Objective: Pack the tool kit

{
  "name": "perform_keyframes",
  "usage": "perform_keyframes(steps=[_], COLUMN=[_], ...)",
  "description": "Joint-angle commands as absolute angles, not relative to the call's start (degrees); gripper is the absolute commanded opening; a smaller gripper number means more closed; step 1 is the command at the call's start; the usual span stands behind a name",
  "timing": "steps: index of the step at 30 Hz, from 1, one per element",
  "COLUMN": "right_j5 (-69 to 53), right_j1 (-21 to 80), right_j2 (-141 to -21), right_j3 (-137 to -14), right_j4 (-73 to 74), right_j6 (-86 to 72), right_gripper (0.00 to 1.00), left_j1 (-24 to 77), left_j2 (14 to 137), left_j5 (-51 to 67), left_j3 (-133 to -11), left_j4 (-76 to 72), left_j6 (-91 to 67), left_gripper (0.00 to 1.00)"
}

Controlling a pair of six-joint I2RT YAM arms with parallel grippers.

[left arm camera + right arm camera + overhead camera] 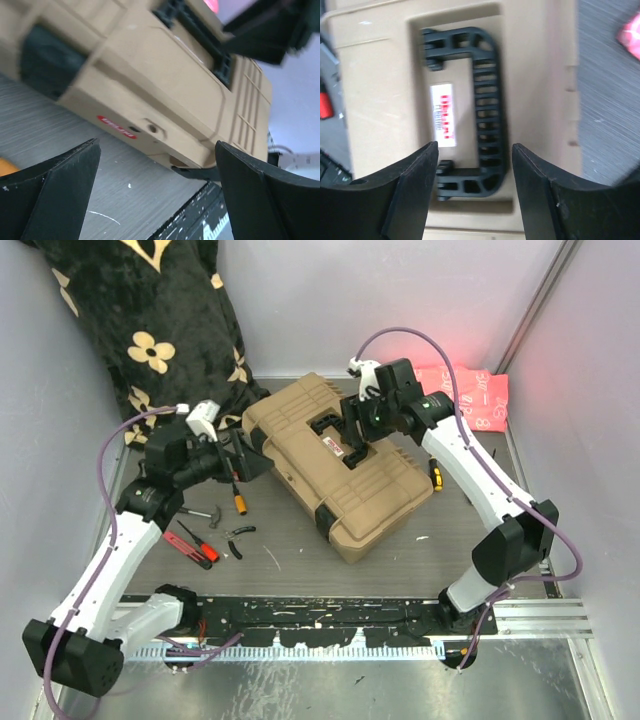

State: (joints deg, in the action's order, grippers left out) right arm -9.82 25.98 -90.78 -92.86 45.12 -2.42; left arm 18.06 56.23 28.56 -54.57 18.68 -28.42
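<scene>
The right gripper hangs released over the toolbox handle; the left gripper gapes empty (lid shut). Pulling it could drag the box, stranding tools near left.

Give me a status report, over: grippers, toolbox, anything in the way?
Left gripper wide open, empty, beside toolbox. Right gripper open above handle, holding nothing. Lid shut, hand tools loose on table outside it.

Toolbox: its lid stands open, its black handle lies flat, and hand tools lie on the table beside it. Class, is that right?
No. The toolbox lid is shut, as the top view shows; its black handle lies flat, and hand tools lie on the table beside it.
</scene>
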Motion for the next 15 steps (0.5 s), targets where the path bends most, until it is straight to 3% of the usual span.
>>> perform_keyframes(steps=[1, 7, 15], right_j5=[-17.95, -18.64, -16.43], right_j1=[29.56, 33.97, 37.06], right_j2=[-91.85, -95.78, -101.04], right_j3=[-98.43, -101.24, -103.63], right_j4=[48.70, 52.17, 54.99], right_j6=[-0.43, 1.41, 2.62], right_gripper=[0.67, 0.73, 0.85], left_j1=[9.95, -0.31, -2.64], left_j2=[55.03, 57.48, 63.26], left_j5=[28.08, 32.99, 34.54], left_j3=[-51.71, -48.08, -42.29], left_j4=[19.54, 15.04, 3.51], left_j6=[-32.36, -35.27, -41.04], left_gripper=[0.98, 0.98, 0.98])
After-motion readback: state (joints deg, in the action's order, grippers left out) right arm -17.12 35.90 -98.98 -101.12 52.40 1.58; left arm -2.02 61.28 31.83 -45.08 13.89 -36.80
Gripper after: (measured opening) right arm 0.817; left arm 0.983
